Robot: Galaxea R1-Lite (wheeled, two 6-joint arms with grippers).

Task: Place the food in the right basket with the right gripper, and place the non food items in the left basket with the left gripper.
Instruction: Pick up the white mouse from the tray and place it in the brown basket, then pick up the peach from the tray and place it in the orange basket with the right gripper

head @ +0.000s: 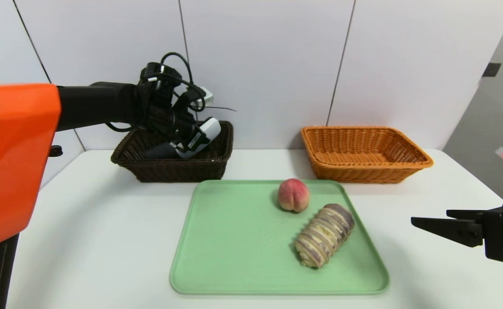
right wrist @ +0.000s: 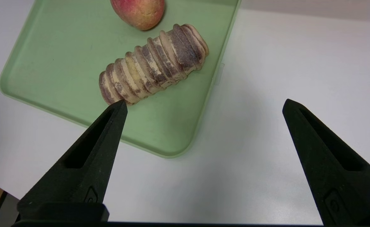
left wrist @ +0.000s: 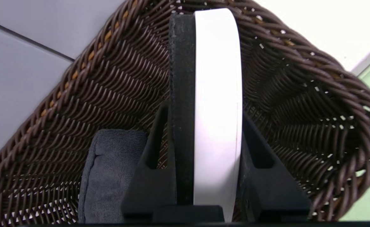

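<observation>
My left gripper [head: 193, 139] hangs inside the dark brown left basket [head: 165, 167], shut on the white block with a black edge [left wrist: 216, 94]. That block [head: 206, 133] sticks out past the fingertips over the basket floor. A rolled dark grey cloth [left wrist: 109, 170] lies in the same basket beside the fingers. The pink-red peach [head: 293, 195] and the striped bread roll [head: 324, 235] rest on the green tray [head: 234, 240]. My right gripper [head: 427, 224] hovers open above the table to the right of the tray, nothing between its fingers [right wrist: 106, 135]. The orange-tan right basket [head: 363, 150] holds nothing. No pen shows.
The white table [head: 105, 240] carries the tray at its middle and both baskets along the back by the wall. The roll [right wrist: 153, 63] lies near the tray's right rim [right wrist: 204, 104], close to my right gripper.
</observation>
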